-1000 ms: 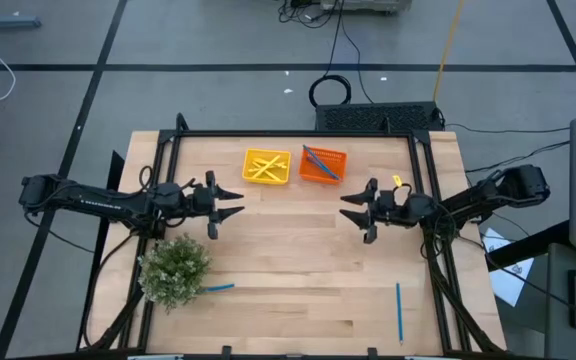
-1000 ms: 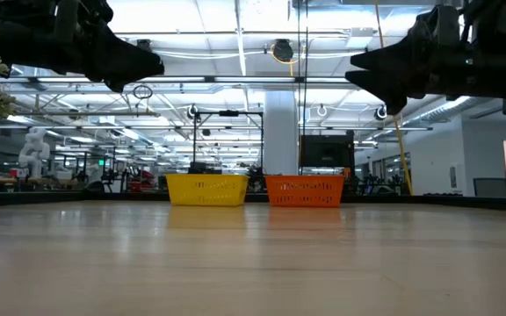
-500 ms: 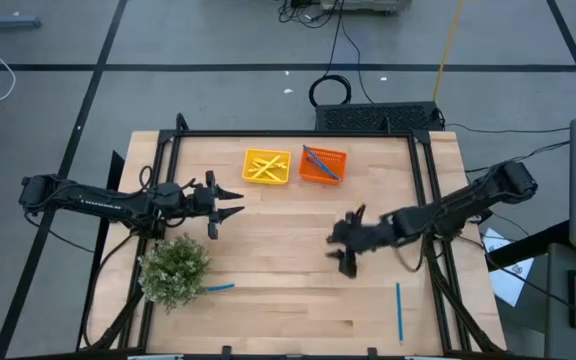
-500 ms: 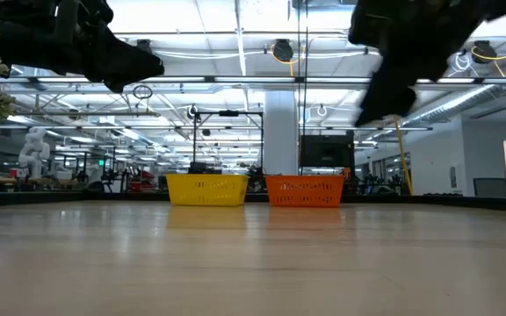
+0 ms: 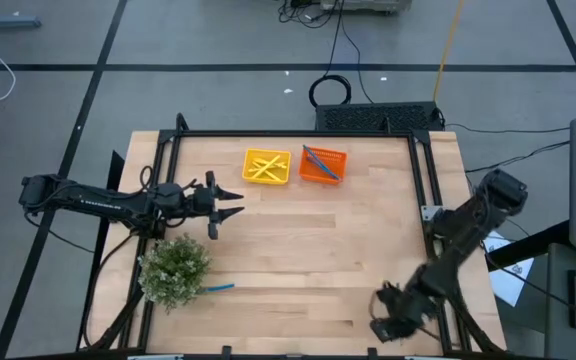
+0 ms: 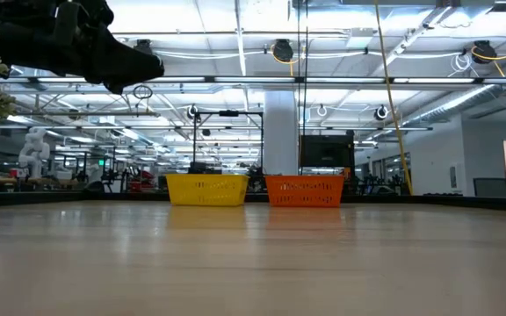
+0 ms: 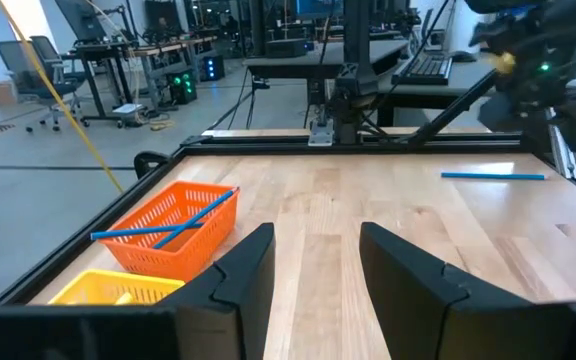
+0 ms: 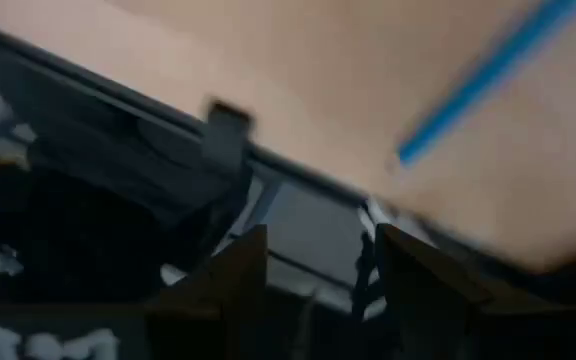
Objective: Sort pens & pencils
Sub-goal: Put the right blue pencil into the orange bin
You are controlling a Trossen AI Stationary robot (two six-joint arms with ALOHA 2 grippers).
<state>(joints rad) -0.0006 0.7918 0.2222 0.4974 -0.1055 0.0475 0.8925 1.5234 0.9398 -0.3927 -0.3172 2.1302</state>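
Observation:
A yellow tray (image 5: 267, 166) holding yellow pencils and an orange tray (image 5: 323, 164) holding blue pens (image 7: 168, 222) stand at the table's far edge. One blue pen (image 7: 493, 176) lies flat near the near right corner, also seen in the right wrist view (image 8: 488, 80). Another blue pen (image 5: 218, 288) lies beside the plant. My right gripper (image 5: 383, 322) hangs open over the near edge, tipped down, close to the first pen and touching nothing. My left gripper (image 5: 233, 200) waits open and level over the table's left middle.
A bushy green plant (image 5: 175, 268) stands at the near left, just in front of my left gripper. A black frame (image 5: 298, 134) runs round the table. Bare wood lies between the trays and the near edge.
My right gripper has swung from the table's right middle toward the near edge, rolling and tipping downward on the way. It now hangs by the blue pen at the near right. In the low view it has left the picture. Its fingers stay apart.

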